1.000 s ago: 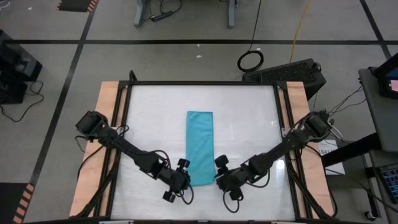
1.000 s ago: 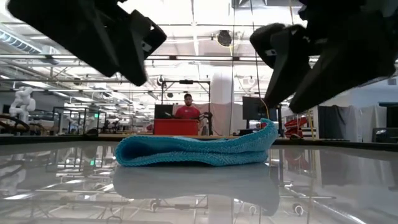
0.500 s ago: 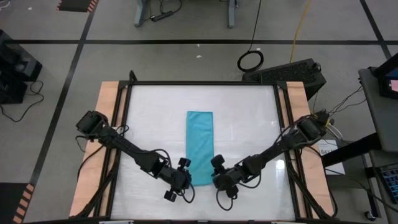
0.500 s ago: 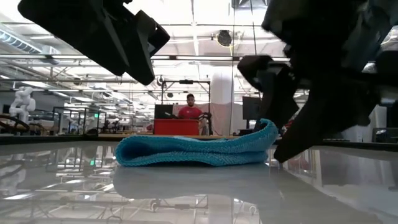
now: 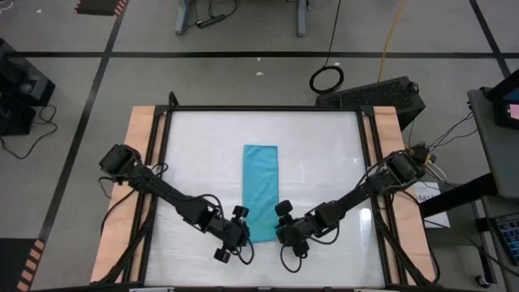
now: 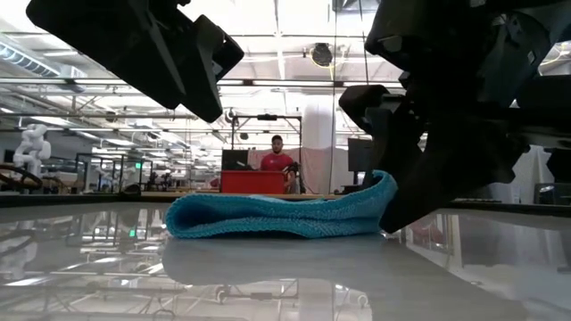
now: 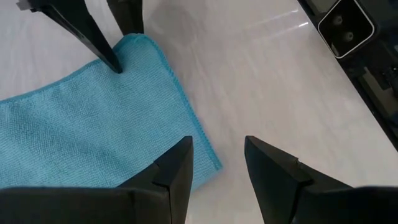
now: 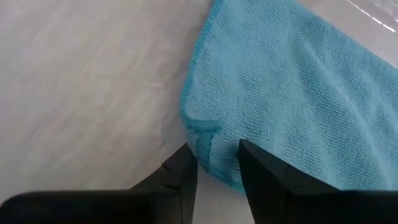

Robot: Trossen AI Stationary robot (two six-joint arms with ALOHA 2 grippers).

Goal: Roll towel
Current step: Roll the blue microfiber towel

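My left hand [image 5: 240, 231], fingers parted and empty, hovers beside the flat turquoise rectangular cloth towel [image 5: 259, 191] on the glossy white counter [image 5: 324, 162]; my right hand [image 5: 278, 229] straddles its near corner, narrowing. I'd pinch both corners evenly before rolling.

From the low view you can see the towel's [image 6: 281, 217] right end; the right hand [image 6: 419, 192] hides only its edge.

The towel [image 8: 292, 93] is soft, matt, finely woven cloth with a stitched hem. The surface [image 5: 203, 146] beneath is smooth, glossy white, edged by pale wood [image 5: 139, 138].
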